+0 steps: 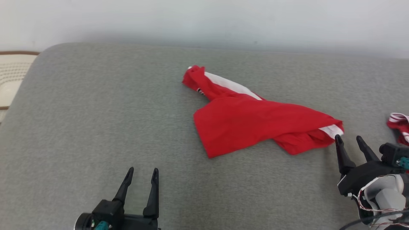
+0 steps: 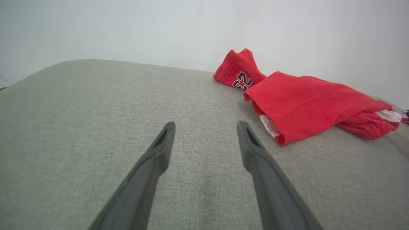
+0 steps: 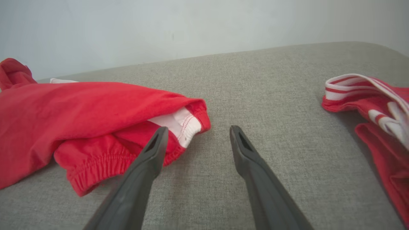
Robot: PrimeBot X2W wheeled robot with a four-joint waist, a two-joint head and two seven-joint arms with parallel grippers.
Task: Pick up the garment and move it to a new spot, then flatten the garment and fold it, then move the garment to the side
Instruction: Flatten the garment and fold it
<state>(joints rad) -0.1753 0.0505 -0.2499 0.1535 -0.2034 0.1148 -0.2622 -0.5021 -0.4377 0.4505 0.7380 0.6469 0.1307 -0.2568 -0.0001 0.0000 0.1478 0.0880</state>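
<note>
Inspection finds the red garment [image 1: 255, 123], a pair of shorts with white side panels and a printed number 23 [image 2: 242, 81], lying bunched and partly doubled over on the grey cushioned surface [image 1: 96, 111], right of centre, with one leg trailing toward the far side. The right gripper [image 1: 348, 138] stands at the near right with its jaws spread wide and nothing between them. Its left finger lies just beside the elastic waistband end [image 3: 96, 166] of the garment, and whether it touches the cloth cannot be told. The left gripper [image 1: 143, 170] is at the near left, likewise wide open and empty, well apart from the garment. A second red-and-white striped cloth [image 1: 399, 126] lies at the far right edge, clear of the work. Judgement: the garment appears set down at its spot and free of any grip, so the flattening step is in hand. The next move calls for each gripper to take an opposite edge, the right at the waistband, the left at the near-left hem corner [image 1: 211, 155], and draw the cloth out flat before folding.
</note>
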